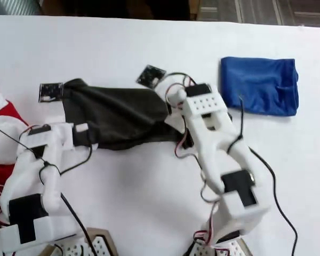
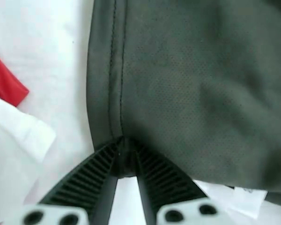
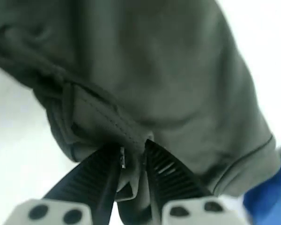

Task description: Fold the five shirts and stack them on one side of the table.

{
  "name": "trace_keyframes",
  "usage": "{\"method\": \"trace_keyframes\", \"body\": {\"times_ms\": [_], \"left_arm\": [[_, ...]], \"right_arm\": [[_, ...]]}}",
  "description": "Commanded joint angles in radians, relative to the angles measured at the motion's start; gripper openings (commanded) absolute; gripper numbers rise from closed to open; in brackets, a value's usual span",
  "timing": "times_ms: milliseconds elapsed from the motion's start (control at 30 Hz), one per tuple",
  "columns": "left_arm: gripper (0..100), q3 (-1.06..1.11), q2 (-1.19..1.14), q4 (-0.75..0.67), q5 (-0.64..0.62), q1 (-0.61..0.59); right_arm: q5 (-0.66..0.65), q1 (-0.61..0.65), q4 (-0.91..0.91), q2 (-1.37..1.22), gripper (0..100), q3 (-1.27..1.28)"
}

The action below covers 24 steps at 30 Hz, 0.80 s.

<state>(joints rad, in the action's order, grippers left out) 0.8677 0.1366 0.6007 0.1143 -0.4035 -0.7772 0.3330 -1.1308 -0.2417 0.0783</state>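
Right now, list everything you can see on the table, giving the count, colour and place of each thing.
dark shirt: one, dark grey, mid-table, bunched, held at both ends
blue shirt: one, blue, folded, right side of the table
red and white cloth: count unclear, left edge of the table
wrist camera boards: two, dark with pale borders, one on each arm
table: one, white
left gripper: one, black fingers, shut on the dark shirt's hem
right gripper: one, black fingers, shut on the dark shirt's bunched edge
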Motion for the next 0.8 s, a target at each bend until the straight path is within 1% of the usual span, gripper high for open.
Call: {"method": "trace_keyframes", "body": {"times_ms": [0, 100, 233, 300, 467, 567, 633, 667, 733, 767], "left_arm": [[3, -0.038, 0.003, -0.005, 0.0, -0.003], [3, -0.038, 0.003, -0.005, 0.0, -0.003], [3, -0.038, 0.003, -0.005, 0.0, -0.003], [3, -0.038, 0.003, -0.005, 0.0, -0.003], [3, -0.038, 0.003, -0.005, 0.0, -0.003], [3, -0.038, 0.003, -0.005, 0.0, -0.003], [3, -0.038, 0.003, -0.005, 0.0, -0.003], [3, -0.038, 0.003, -0.005, 0.0, -0.003], [3, -0.038, 0.003, -0.005, 0.0, -0.003], [3, -0.038, 0.003, -0.005, 0.0, -0.003]], "right_arm": [[-0.009, -0.016, -0.021, -0.108, 2.5, -0.178], [-0.009, -0.016, -0.124, -0.199, 4.3, -0.321], [-0.008, -0.024, -0.234, -0.285, 16.6, -0.5], [-0.008, -0.035, -0.254, -0.312, 20.3, -0.58], [-0.005, -0.087, -0.275, -0.351, 20.4, -0.706], [0.02, -0.094, -0.364, -0.335, 20.4, -0.732], [0.023, -0.09, -0.464, -0.306, 18.9, -0.749], [0.026, -0.087, -0.512, -0.288, 15.6, -0.755], [0.029, -0.074, -0.581, -0.248, 4.2, -0.75], [0.031, -0.071, -0.611, -0.231, 0.5, -0.747]]}}
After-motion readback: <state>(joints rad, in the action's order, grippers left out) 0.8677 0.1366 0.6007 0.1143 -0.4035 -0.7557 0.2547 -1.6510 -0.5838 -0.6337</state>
